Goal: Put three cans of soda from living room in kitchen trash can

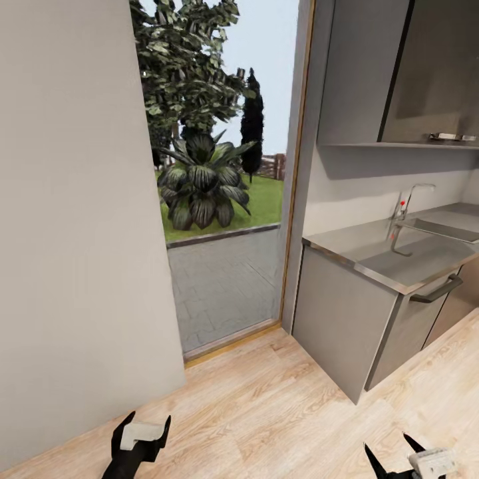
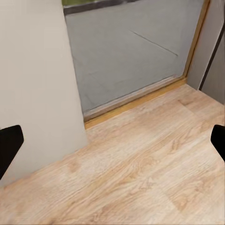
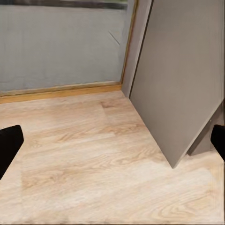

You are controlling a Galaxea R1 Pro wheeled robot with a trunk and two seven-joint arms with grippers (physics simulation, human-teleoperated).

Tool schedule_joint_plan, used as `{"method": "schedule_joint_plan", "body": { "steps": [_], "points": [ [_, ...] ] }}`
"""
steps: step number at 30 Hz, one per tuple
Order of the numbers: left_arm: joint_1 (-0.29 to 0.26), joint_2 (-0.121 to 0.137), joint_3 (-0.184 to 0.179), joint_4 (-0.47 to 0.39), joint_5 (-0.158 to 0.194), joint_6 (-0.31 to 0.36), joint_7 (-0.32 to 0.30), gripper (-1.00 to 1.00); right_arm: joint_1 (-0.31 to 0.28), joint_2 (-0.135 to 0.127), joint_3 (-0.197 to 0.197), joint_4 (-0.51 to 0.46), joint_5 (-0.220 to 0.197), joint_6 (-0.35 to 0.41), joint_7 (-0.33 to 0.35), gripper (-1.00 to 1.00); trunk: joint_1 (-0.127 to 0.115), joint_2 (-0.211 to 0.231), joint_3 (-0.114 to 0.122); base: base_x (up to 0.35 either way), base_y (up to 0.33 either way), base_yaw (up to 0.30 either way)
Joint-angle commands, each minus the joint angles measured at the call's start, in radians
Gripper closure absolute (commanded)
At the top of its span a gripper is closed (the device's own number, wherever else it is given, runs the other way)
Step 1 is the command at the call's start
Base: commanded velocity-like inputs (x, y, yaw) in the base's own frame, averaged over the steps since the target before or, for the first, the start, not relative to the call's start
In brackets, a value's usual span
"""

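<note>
Left gripper [image 1: 142, 426] spread wide, nothing between its fingers; right gripper [image 1: 394, 454] likewise parted and bare. Both low over the light wood floor [image 1: 266, 406] of the kitchen. Broad bare floor ahead, bounded by a plain wall [image 1: 73, 219] on the left, the glass door's wooden threshold [image 1: 233, 342] straight on, and the grey cabinet [image 1: 336, 319] corner on the right. Steel countertop [image 1: 372, 249] above, sink [image 1: 442, 229] and tap [image 1: 409, 199] set towards its far end. Paving and plants beyond the glass.
</note>
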Motion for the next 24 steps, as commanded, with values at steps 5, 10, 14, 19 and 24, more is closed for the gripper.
{"method": "schedule_joint_plan", "body": {
  "steps": [5,10,14,19,24],
  "points": [
    [0.014,0.004,0.002,0.062,-0.001,-0.089,0.003,-1.0,0.008,-0.008,-0.01,0.141,0.003,-0.072,0.004,-1.0,0.0,0.0,0.0,0.0,0.0,0.0],
    [0.024,0.003,-0.001,0.095,-0.006,-0.139,0.001,-1.0,0.002,-0.005,-0.009,0.261,0.004,-0.108,0.004,-1.0,0.0,0.0,0.0,0.0,0.0,0.0],
    [0.024,0.003,-0.001,0.105,-0.005,-0.141,-0.001,-1.0,0.001,-0.002,-0.006,0.267,0.003,-0.109,0.004,-1.0,0.0,0.0,0.0,0.0,0.0,0.0],
    [0.023,0.003,-0.001,0.12,-0.005,-0.142,-0.001,-1.0,0.001,0.001,-0.003,0.27,0.002,-0.11,0.003,-1.0,0.0,0.0,0.0,0.0,0.0,0.0],
    [0.022,0.001,-0.001,0.126,-0.007,-0.142,-0.002,-1.0,0.001,0.001,-0.002,0.27,0.002,-0.11,0.003,-1.0,0.0,0.0,0.0,0.0,0.0,0.0]
  ]
}}
